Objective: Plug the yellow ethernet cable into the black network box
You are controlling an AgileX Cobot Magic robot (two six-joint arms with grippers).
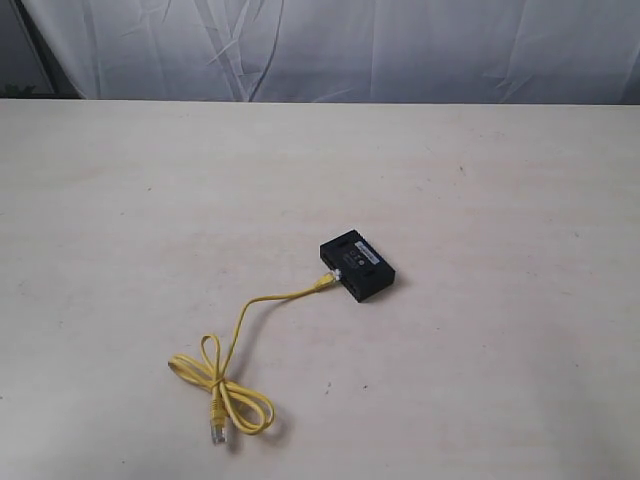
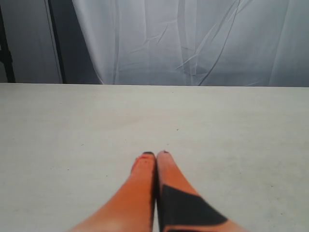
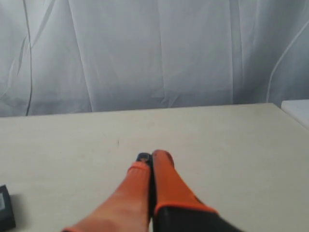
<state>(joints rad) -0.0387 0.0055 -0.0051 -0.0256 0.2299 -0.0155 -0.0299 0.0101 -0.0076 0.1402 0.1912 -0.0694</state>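
Cable and box lie together near the middle of the tabletop (image 1: 480, 180). The black network box (image 1: 357, 266) sits flat, with its long side on a slant to the tabletop edges. The yellow ethernet cable (image 1: 217, 380) runs from the box toward the edge away from the white curtain (image 1: 400, 50), where it is tied in a loose loop. Its first plug (image 1: 324, 282) touches the side of the box. I cannot tell if it is pushed in all the way. The loose plug (image 1: 216, 433) lies past the loop, close to that same edge.

The left pincer (image 2: 156, 154) is closed tight and holds nothing. It sees only bare tabletop in front of it. The right pincer (image 3: 150, 157) is closed tight and empty too. A corner of the box (image 3: 5, 208) shows off to one side of it, not straight ahead. So I think the right arm is nearer the box and would have to swing sideways to reach it. Neither arm shows in the exterior view.

The box has a pale label (image 1: 362, 254) on top. Its writing is too small to read. I see no brand name.
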